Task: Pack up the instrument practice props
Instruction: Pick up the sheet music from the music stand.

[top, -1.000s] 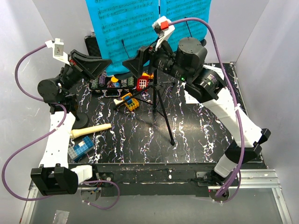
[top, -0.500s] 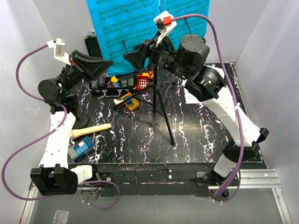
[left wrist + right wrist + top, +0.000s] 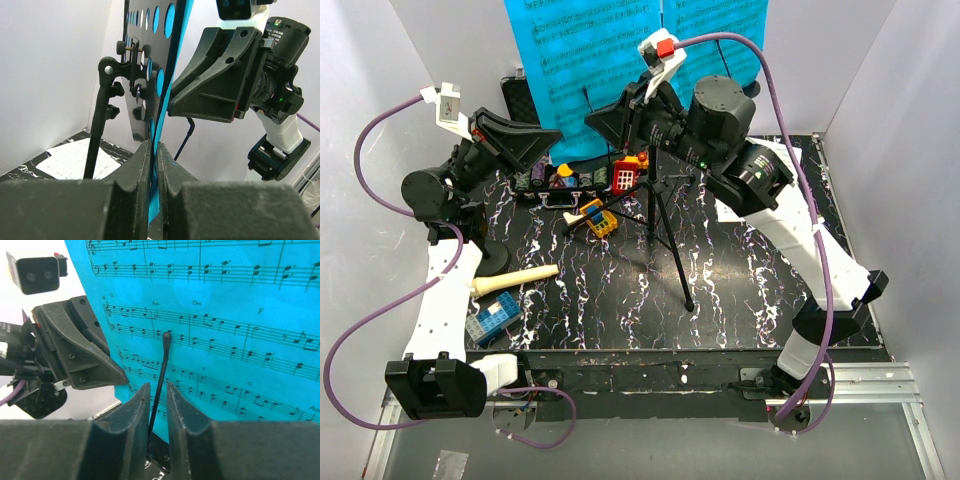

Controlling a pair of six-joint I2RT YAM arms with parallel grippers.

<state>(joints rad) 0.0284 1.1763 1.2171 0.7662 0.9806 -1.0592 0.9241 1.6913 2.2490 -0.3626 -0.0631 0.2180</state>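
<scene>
Blue pages (image 3: 590,60) upright on black stand (image 3: 654,210), cream recorder (image 3: 515,281) lying crosswise

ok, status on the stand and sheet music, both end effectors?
Left end effector pinched on blue sheet music at the music stand desk edge. Right end effector straddles the stand's thin wire, grip unclear. Toy blocks beside the tripod legs.

Apparently two blue pages (image 3: 585,60), one cream recorder (image 3: 515,281)

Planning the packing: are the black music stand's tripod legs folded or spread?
Spread: the tripod legs splay apart, feet on the black marbled table.
</scene>
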